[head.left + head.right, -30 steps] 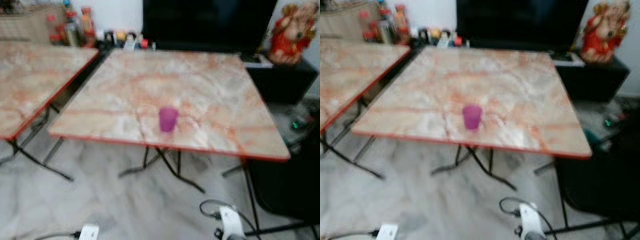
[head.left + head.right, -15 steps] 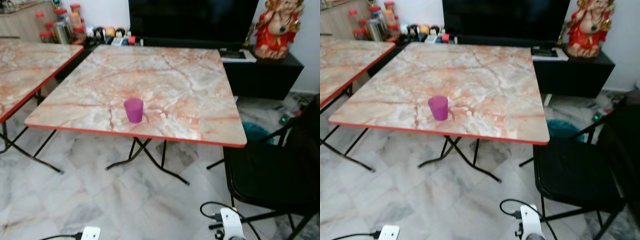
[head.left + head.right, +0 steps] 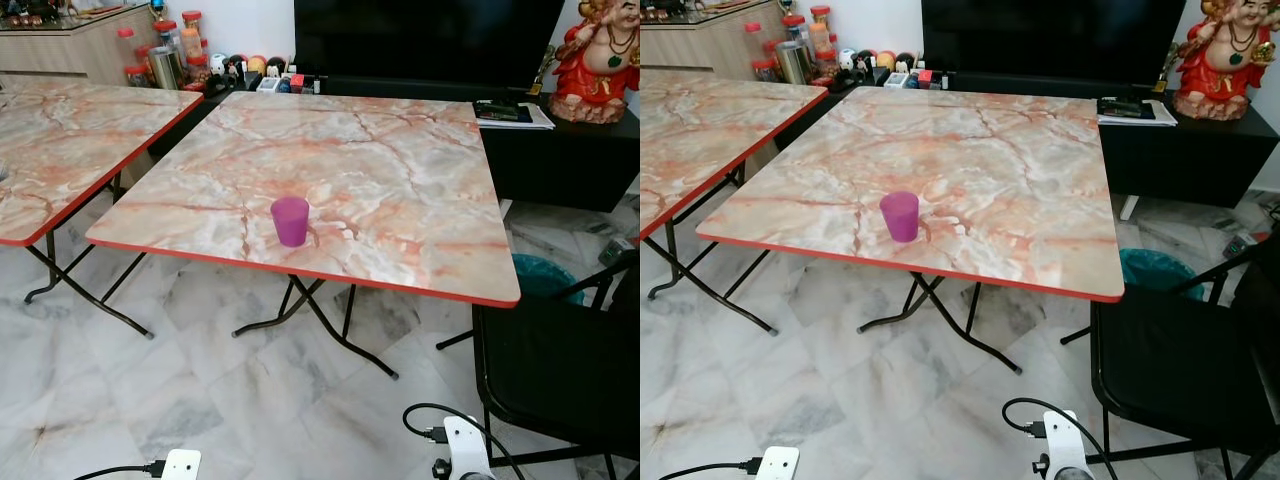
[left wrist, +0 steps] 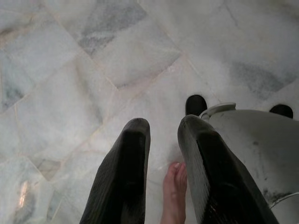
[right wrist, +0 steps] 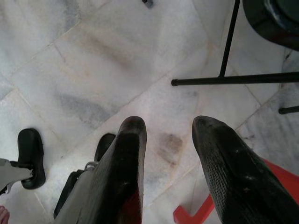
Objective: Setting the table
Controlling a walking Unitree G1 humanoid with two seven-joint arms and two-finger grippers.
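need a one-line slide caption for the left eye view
Lone purple cup stands near the front edge of a marble-patterned folding table, black chair at its right, second table to the left.

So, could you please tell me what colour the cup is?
The cup is purple, clearest in the left eye view.

cup [image 3: 290,220] — purple, translucent plastic, upright, open end up | on table [image 3: 400,170] — marble-patterned top, red edge | near front edge, left of middle
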